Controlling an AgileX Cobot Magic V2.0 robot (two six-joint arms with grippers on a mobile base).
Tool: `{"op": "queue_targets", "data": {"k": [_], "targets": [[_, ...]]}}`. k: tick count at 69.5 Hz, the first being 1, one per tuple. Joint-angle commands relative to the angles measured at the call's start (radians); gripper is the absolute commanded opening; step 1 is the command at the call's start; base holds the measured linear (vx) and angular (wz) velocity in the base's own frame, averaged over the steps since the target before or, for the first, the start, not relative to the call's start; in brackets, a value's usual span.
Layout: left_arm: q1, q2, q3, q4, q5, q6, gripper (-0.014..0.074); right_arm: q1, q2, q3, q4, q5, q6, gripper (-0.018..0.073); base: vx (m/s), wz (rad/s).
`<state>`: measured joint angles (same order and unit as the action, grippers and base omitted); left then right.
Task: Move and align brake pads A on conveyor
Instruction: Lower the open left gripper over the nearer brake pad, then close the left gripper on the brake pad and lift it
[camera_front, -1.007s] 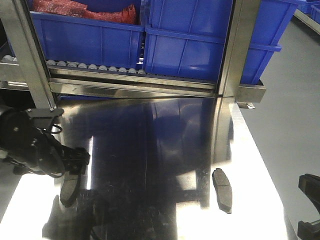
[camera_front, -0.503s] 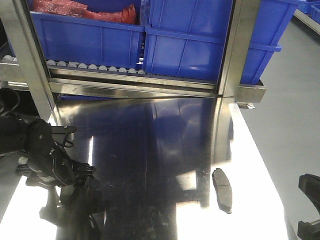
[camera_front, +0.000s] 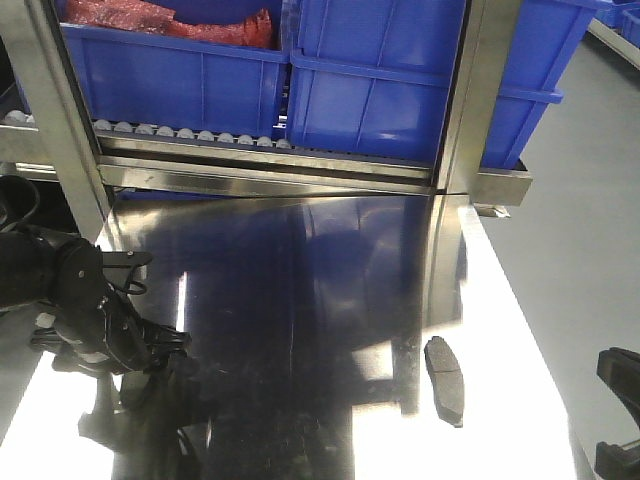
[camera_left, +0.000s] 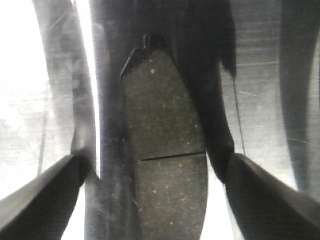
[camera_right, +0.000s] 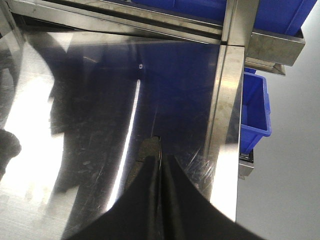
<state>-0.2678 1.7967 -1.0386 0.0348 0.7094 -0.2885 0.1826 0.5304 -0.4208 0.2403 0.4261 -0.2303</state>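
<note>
Grasp step: your left hand sits spread open around a brake pad.
The pad lies flat on the steel desk; next, close on its edges and lift. Your right hand is pinched shut, empty.

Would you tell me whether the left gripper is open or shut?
Open: the left gripper has its fingers wide apart, with a brake pad lying flat on the steel table between them.

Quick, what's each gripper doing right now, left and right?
Left gripper: open, straddling a brake pad lying on the steel table.
Right gripper: shut, nothing visibly held.
</note>
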Motion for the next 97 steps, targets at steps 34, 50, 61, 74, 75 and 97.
{"op": "queue_targets", "data": {"k": [34, 50, 61, 74, 75, 97], "targets": [[-0.007, -0.030, -0.022, -0.008, -0.038, -0.009, 0.0407, -0.006, 0.003, -0.029, 0.002, -0.066, -0.006, -0.0006, 0.00, 0.00], [-0.007, -0.032, -0.022, -0.008, -0.038, -0.005, 0.0407, -0.006, 0.003, -0.029, 0.002, -0.066, -0.006, -0.0006, 0.00, 0.00], [-0.007, -0.039, -0.022, -0.008, -0.038, -0.005, 0.0407, -0.006, 0.003, -0.029, 0.002, -0.066, -0.006, -0.0006, 0.00, 0.00], [-0.007, -0.041, -0.022, -0.008, -0.038, -0.004, 0.0378, -0.006, 0.003, -0.029, 0.002, -0.066, -0.006, -0.0006, 0.00, 0.00], [-0.007, -0.041, -0.022, -0.008, -0.038, -0.004, 0.0372, -0.006, 0.003, -0.029, 0.002, -0.066, -0.006, -0.0006, 0.00, 0.00], [-0.007, -0.041, -0.022, -0.008, -0.041, 0.008, 0.0225, -0.006, 0.003, -0.029, 0.002, -0.066, -0.006, -0.0006, 0.00, 0.00]]}}
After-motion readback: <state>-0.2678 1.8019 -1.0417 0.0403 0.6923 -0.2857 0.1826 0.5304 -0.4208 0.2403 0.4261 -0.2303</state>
